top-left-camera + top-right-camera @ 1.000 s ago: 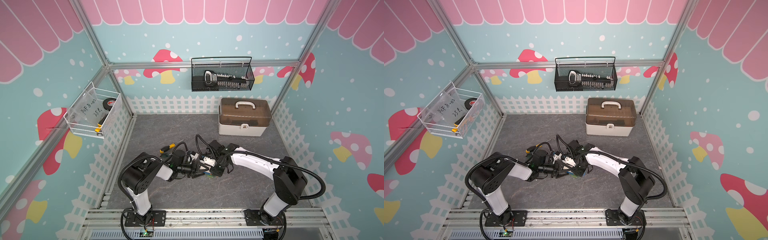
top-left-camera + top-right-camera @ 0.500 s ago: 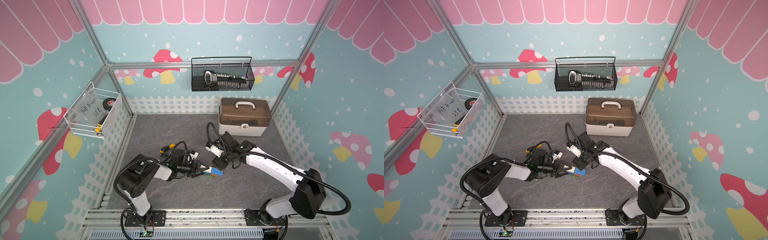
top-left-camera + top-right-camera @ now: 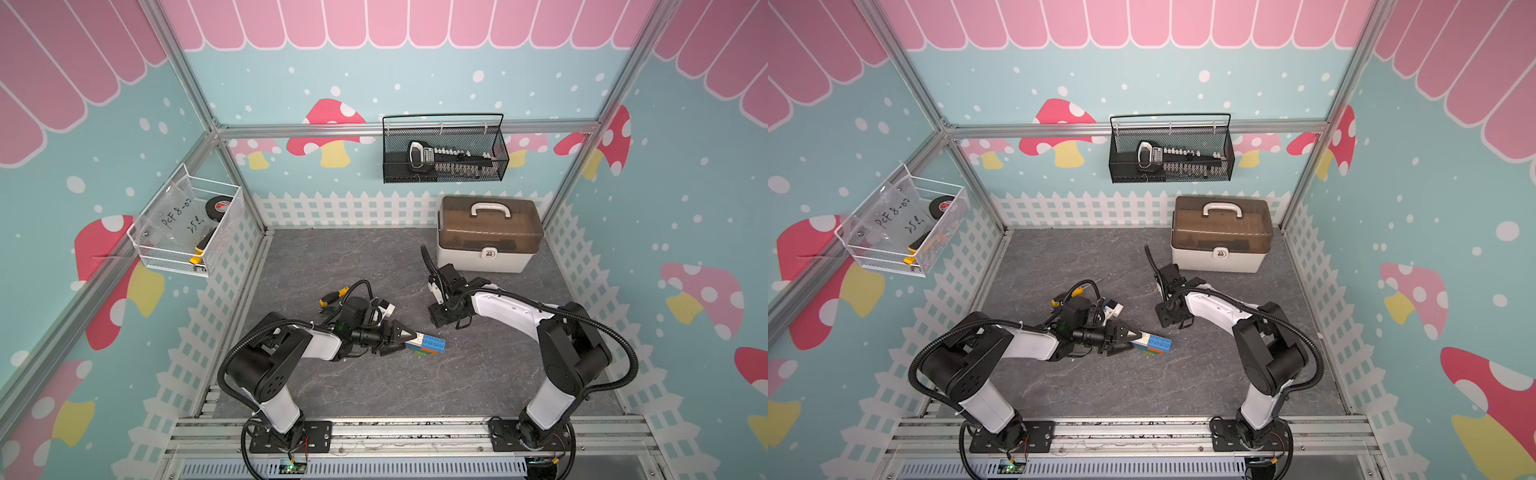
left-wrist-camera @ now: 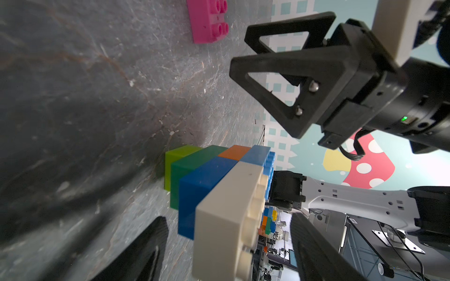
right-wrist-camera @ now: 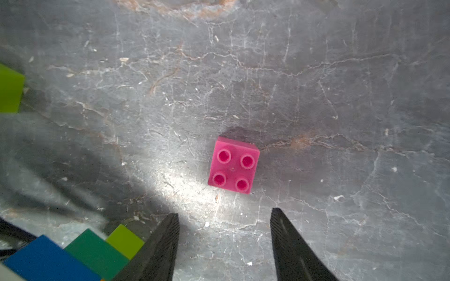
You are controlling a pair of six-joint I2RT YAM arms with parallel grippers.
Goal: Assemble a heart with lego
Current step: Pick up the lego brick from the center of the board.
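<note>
The partly built heart (image 3: 430,345) (image 3: 1156,344) stands on the grey floor mid-front, studs up. It has a lime tip at the bottom, then dark green, blue and orange, with white and blue on top (image 4: 214,185). My left gripper (image 3: 409,343) (image 4: 229,219) is open. Its fingers flank the white brick's end with a gap on each side. A loose pink square lego brick (image 5: 233,165) (image 4: 209,22) lies on the floor just ahead of my right gripper (image 5: 224,212) (image 3: 442,320). That gripper is open and empty, pointing down. Both top views hide the pink brick.
A yellow-handled screwdriver (image 3: 334,294) lies behind my left wrist. A brown-lidded toolbox (image 3: 490,241) stands at the back right. A black wire basket (image 3: 444,153) and a white one (image 3: 187,232) hang on the walls. A lime brick (image 5: 9,90) shows at the right wrist view's edge.
My right gripper has left the stack and moved back and right to above the pink brick. My left gripper's jaws have widened around the stack, which has stayed in place.
</note>
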